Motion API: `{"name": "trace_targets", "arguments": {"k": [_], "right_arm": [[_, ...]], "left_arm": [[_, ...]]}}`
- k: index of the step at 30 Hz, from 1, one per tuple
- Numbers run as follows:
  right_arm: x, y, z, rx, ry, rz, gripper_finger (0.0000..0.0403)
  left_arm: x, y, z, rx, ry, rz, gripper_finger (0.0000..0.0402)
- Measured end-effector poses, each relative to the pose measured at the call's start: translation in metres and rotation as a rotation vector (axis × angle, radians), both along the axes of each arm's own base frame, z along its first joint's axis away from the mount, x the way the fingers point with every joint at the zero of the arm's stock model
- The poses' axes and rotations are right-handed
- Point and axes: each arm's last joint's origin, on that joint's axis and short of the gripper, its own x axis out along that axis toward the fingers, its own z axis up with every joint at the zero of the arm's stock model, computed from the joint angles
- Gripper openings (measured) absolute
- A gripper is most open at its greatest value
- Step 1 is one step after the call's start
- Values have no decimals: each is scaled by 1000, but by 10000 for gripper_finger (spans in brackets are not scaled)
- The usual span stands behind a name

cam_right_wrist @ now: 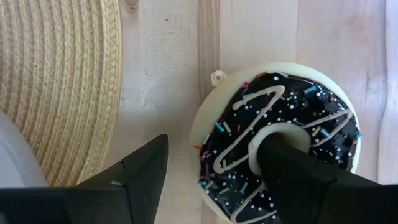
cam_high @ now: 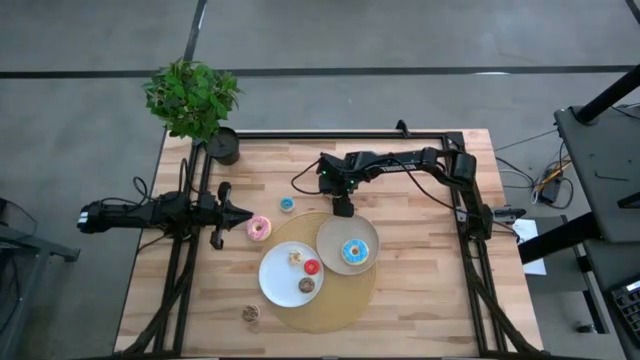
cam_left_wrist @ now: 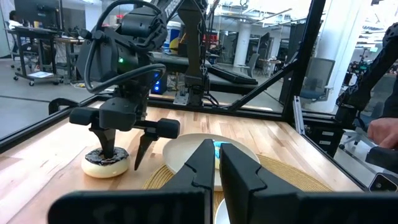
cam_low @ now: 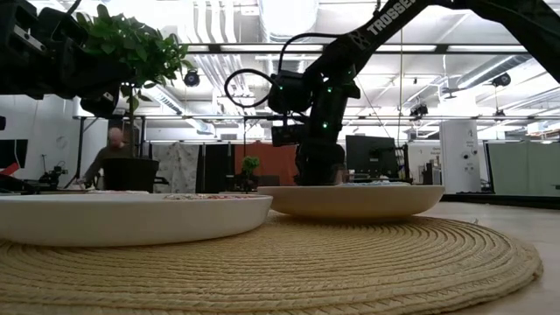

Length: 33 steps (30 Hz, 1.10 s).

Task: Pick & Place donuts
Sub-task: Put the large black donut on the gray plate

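A chocolate donut (cam_right_wrist: 280, 143) with white icing lines and sprinkles lies flat on the wood just beyond the woven mat. My right gripper (cam_right_wrist: 214, 146) points down over it, open, with one finger in the hole and the other outside the ring. A pink donut (cam_high: 259, 228) and a mini blue one (cam_high: 287, 205) lie on the table. A blue-sprinkled donut (cam_high: 353, 252) sits on the beige plate (cam_high: 330, 235). Mini cream, red and brown donuts lie on the white plate (cam_high: 275, 275). My left gripper (cam_high: 245, 213) rests shut and level at the left, beside the pink donut. My right gripper comes at the chocolate donut from above, one finger (cam_right_wrist: 298, 174) down in the hole (cam_right_wrist: 283, 129); whether it touches the hole's wall I cannot tell. The other finger (cam_right_wrist: 134, 177) stands clear of the outer rim. The donut lies flat on the table.
Both plates stand on a round woven mat (cam_high: 345, 305). Another small brown donut (cam_high: 251, 314) lies near the front left. A potted plant (cam_high: 192, 97) stands at the far left corner. Black frame rails run along both sides of the table.
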Motion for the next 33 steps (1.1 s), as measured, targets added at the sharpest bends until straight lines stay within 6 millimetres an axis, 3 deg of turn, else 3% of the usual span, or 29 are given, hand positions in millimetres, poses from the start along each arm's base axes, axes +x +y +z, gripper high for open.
{"name": "trace_targets", "arguments": {"k": [7, 33], "right_arm": [[0, 0, 0, -1, -1, -2, 234], [-1, -1, 2, -5, -1, -5, 148]], "left_arm": [[0, 0, 0, 0, 0, 0, 0], [0, 0, 0, 0, 0, 0, 0]]}}
